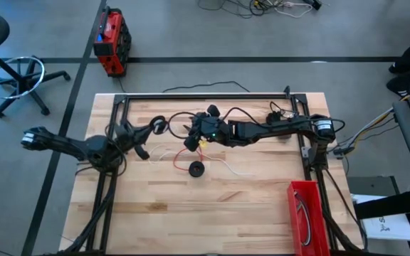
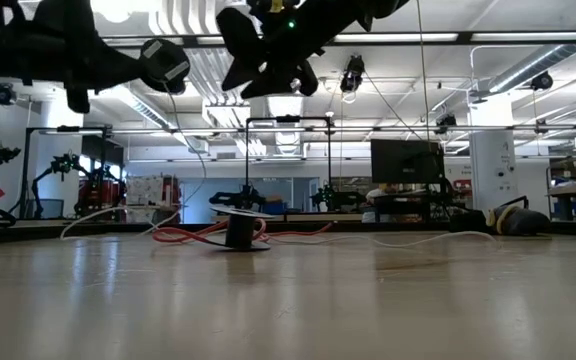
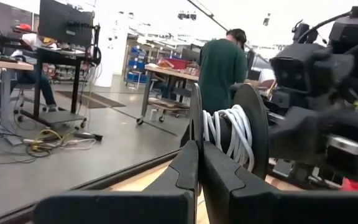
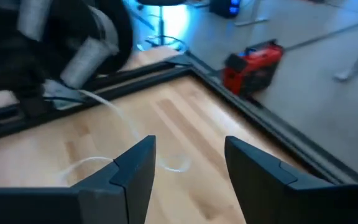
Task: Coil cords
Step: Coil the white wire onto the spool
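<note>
Cords lie mid-table: a white cord (image 1: 164, 152) trailing loose over the wood, a red cord (image 2: 183, 236) snaking past a small black spool (image 1: 196, 169). The left gripper (image 3: 199, 163), fingers pressed together, holds a spool (image 3: 229, 134) part-wound with white cord. The right gripper (image 4: 185, 163) hovers nearby, fingers apart and empty. Light, limp stuff, I'd say, prone to slip and spring loose; best pinched near a free end and kept under gentle tension.

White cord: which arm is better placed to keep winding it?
Likely left. The left gripper is shut on the spool carrying the white cord. The right gripper hangs open above the table, holding nothing.
</note>
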